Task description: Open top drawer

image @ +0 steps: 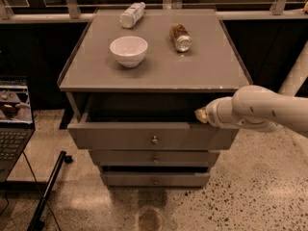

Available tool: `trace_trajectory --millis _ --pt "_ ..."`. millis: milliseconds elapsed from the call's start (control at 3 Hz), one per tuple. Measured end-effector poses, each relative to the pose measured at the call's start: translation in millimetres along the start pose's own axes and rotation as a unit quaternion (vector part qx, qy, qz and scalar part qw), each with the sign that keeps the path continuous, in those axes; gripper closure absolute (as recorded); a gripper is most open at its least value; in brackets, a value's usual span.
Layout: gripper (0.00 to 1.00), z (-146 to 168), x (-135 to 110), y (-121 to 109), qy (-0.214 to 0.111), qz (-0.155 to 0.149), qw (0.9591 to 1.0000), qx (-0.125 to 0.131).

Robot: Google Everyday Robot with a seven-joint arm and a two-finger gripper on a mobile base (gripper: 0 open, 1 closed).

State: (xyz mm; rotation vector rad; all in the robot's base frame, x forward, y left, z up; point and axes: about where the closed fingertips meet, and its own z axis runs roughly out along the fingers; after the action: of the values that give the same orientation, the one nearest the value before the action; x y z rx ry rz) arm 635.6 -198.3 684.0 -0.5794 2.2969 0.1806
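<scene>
The top drawer (120, 137) of a grey-brown cabinet stands partly pulled out, its dark boxy inside showing under the cabinet top. Its front is flat with a small round metal knob (154, 140) at the centre. My gripper (202, 115) comes in from the right on a white arm and sits at the drawer's upper right edge, at the rim of the opening. The arm's wrist hides most of it.
A white bowl (128, 50), a lying plastic bottle (132, 14) and a lying jar (180, 36) rest on the cabinet top (202, 66). Two shallower drawers (155, 158) sit below. A laptop (13, 124) stands at the left; a dark pole (48, 196) leans on the floor.
</scene>
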Motion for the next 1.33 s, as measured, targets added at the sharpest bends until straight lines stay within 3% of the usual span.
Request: trace_trajectory --millis 667,1333 --pt "1.0 16.4 -8.4 -5.5 0.01 -0.002 0.9999 0.014" --pt "1.0 16.8 27.5 -4.0 0.055 -0.002 0.9985 -0.007"
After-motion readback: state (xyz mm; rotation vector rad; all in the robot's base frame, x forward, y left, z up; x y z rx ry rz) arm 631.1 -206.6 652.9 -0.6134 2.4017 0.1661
